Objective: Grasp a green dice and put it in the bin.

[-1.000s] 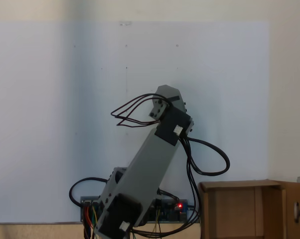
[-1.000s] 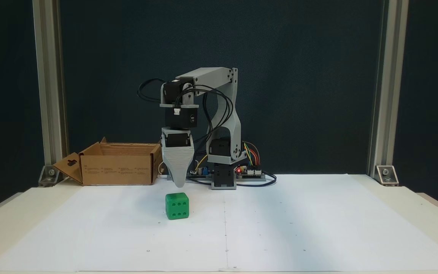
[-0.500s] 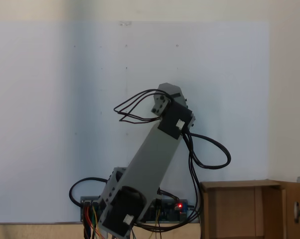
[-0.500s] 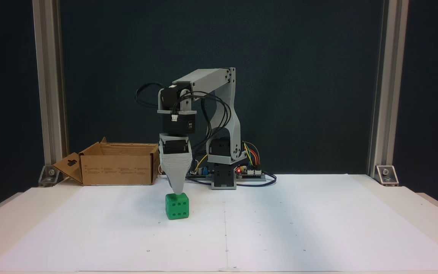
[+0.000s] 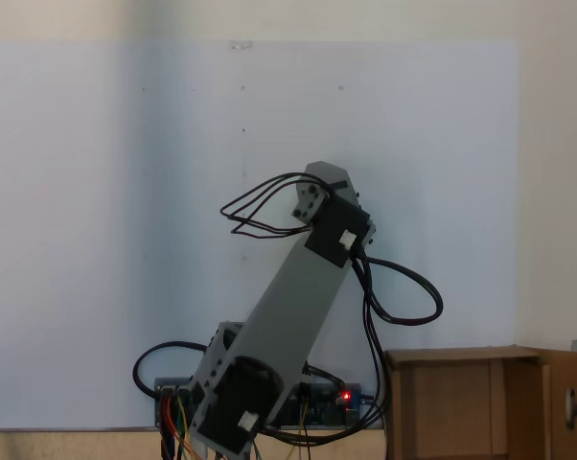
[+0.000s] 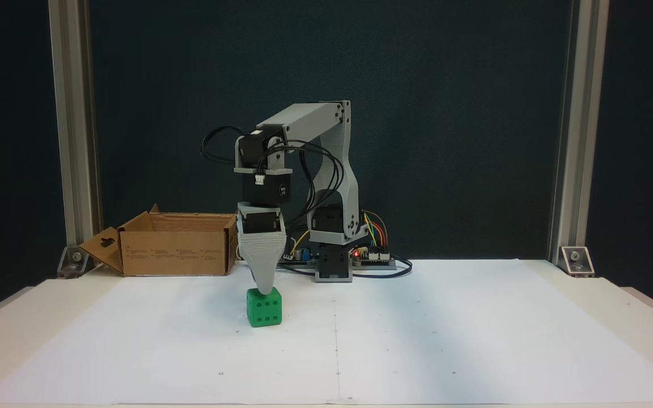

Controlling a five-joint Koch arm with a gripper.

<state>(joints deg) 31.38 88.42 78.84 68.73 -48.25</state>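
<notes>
One grey ribbed end effector [image 6: 264,289] is pointing straight down, its narrow tip meeting the top face of the small bright green dice with rounded corners and dark pips [image 6: 264,309]. From the front the two jaws are lining up one behind the other, so I cannot tell how far apart they are standing or whether they are gripping anything. The cube is sitting directly beneath the tip on the white paper sheet [image 6: 417,340] covering the pale counter [image 6: 644,306], and it looks to be resting there rather than being lifted.

Behind the tip and off to its left in that front fixed view, the brown cardboard bin with upright flaps [image 6: 176,249] is standing well apart from the cube; in the other fixed view, part of it is showing at the lower right [image 5: 480,402].

Judging from here, the main risk is a missed grasp. If the jaws are not straddling the cube, closing could nudge it sideways or pinch a rounded corner, letting it squirt out. Pressing down further could jam the tip against the top face. A weak hold could drop the cube on the way to the bin.

From above, the grey arm link [image 5: 288,326] and its black cables are hiding the tip and the cube entirely. The bin's far edge is cut off by that frame, and its inside is too dim to read.
</notes>
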